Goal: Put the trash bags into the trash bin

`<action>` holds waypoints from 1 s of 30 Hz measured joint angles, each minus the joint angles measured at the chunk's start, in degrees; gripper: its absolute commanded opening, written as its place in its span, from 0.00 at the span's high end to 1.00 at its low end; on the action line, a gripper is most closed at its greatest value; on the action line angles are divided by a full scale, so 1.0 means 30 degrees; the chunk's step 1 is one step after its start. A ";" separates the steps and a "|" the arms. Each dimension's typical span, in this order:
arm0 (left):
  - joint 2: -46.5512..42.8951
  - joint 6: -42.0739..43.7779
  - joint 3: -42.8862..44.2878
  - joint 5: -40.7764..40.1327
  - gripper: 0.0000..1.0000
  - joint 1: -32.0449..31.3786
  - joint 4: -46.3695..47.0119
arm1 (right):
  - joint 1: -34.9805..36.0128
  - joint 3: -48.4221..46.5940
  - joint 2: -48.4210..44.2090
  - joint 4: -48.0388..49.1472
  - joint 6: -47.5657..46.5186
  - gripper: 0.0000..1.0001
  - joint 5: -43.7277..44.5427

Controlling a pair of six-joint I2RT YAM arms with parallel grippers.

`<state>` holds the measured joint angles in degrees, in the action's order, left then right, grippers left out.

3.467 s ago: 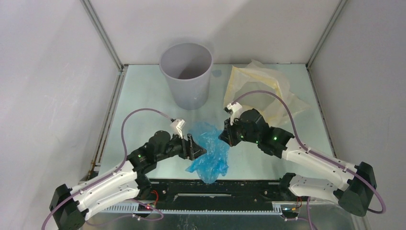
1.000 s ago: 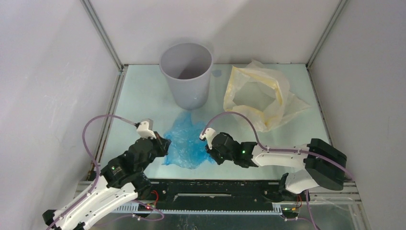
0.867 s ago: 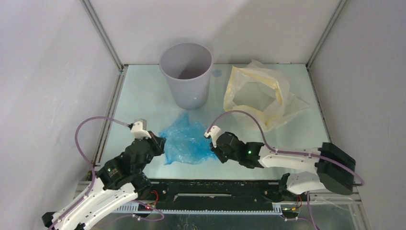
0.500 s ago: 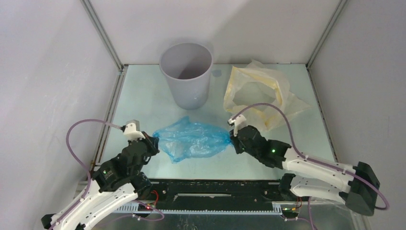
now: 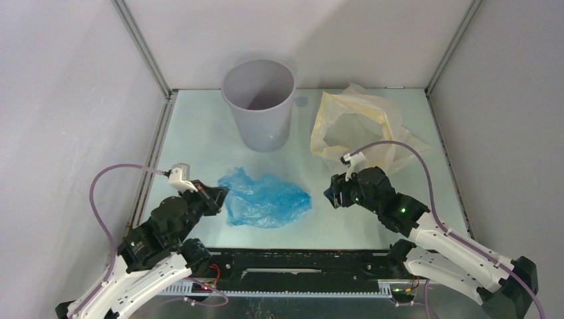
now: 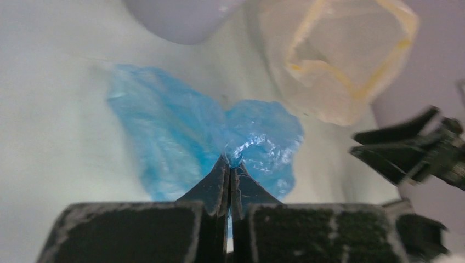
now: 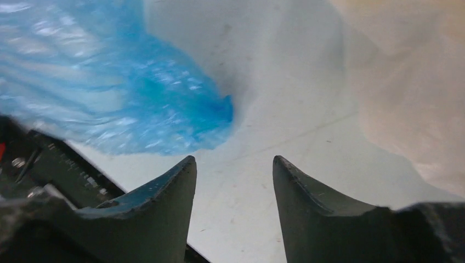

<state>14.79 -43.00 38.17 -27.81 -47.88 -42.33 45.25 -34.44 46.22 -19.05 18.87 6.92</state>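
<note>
A pale yellow bag (image 5: 359,129) on a mint-green table (image 5: 199,133), enclosed by grey walls (image 5: 60,100).
The bag is translucent and crumpled, its mouth gaping upward, and lies at the table's far right. Metal posts (image 5: 141,46) rise from the two far corners.

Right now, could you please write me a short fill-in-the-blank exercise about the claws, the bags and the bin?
1. The left claw is shut on the ___ plastic bag.
2. The right claw is ___ and holds nothing.
3. In the top view, the pale yellow bag lies to the ___ of the trash bin.
Missing words: blue; open; right.
</note>
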 measured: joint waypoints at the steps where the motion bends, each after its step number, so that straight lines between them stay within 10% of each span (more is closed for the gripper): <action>1: 0.0080 0.0000 0.0044 0.0729 1.00 0.0000 0.0379 | 0.0000 0.0000 0.0000 0.0197 0.0007 0.39 -0.0729; 16: 0.4517 -0.1982 -0.1064 0.9347 1.00 -0.1508 0.8714 | 0.4663 0.0087 0.2259 0.1209 0.2783 0.32 -0.2273; 24: 0.5319 -0.2040 -0.1122 0.9500 0.99 -0.2543 1.0659 | 0.4918 0.2317 0.4386 0.4226 0.6462 0.92 0.0240; 30: 0.5340 -0.2033 -0.1304 0.9406 1.00 -0.2550 1.1934 | 0.4721 0.2433 0.6929 0.7271 0.8109 1.00 0.2288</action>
<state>30.81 -49.10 34.26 0.40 -55.53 -6.52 59.42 -27.14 67.00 2.76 43.20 13.78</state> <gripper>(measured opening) 0.003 0.008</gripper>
